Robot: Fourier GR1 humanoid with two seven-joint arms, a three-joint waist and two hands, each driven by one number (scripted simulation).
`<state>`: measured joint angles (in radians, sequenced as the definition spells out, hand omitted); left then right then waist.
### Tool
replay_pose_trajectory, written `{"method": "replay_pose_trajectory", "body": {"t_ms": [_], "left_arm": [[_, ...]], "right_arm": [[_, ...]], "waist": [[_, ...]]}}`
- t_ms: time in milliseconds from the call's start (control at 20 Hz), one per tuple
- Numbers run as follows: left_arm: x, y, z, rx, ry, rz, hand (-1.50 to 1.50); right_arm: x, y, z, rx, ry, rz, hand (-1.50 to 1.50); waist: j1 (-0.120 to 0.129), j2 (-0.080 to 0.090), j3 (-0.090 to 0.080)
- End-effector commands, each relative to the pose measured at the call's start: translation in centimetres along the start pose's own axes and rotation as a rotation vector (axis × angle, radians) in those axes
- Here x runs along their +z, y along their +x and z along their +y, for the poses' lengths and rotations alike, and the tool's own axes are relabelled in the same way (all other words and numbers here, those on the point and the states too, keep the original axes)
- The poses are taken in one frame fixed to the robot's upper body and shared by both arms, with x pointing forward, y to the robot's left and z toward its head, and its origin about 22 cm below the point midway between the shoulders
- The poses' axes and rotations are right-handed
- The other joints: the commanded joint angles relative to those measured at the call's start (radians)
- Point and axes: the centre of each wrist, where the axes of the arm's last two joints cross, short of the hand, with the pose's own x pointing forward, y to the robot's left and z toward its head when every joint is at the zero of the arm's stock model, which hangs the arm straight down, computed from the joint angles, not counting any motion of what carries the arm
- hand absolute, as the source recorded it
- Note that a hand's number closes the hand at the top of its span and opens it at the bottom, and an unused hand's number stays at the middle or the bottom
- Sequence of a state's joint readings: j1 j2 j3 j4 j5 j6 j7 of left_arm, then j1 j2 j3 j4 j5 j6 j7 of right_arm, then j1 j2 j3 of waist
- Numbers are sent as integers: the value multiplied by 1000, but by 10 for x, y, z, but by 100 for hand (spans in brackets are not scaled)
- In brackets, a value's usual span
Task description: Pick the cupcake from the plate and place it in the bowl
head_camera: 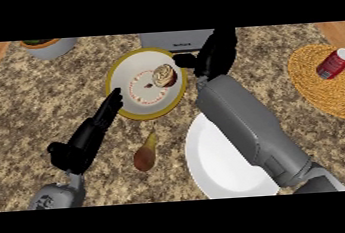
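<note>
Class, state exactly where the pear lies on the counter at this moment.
In the head view the pear lies on the granite counter, just below the gold-rimmed plate, between the left hand and the white bowl.

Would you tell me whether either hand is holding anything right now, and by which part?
Nothing is held. The right hand hovers beside the cupcake on its plate; the left hand is open.

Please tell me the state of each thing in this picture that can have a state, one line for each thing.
cupcake: on the plate, not yet lifted
plate: holds the cupcake
bowl: partly hidden by the right forearm
left robot hand: open, beside the plate
right robot hand: near the cupcake, fingers unclear
can: standing on the woven mat
pear: lying on the counter
</note>
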<state>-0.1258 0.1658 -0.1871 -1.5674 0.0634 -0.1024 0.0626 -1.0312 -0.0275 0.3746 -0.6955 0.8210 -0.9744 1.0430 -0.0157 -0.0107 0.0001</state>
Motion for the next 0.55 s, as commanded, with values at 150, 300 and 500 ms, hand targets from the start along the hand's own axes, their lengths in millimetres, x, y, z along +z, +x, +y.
{"method": "replay_pose_trajectory", "body": {"t_ms": [150, 300, 500], "left_arm": [[15, -9, 12, 2, 33, 18, 0], [14, -7, 1, 11, 43, 15, 0], [1, 10, -1, -11, 39, -6, 0]], "right_arm": [[3, -67, -33, -163, -111, 52, -150], [20, -98, -61, -171, -64, 47, -150], [34, -126, -110, -191, -42, 34, -150]], "waist": [[-35, -8, 0], [-47, -10, 1], [-28, -1, 0]]}}
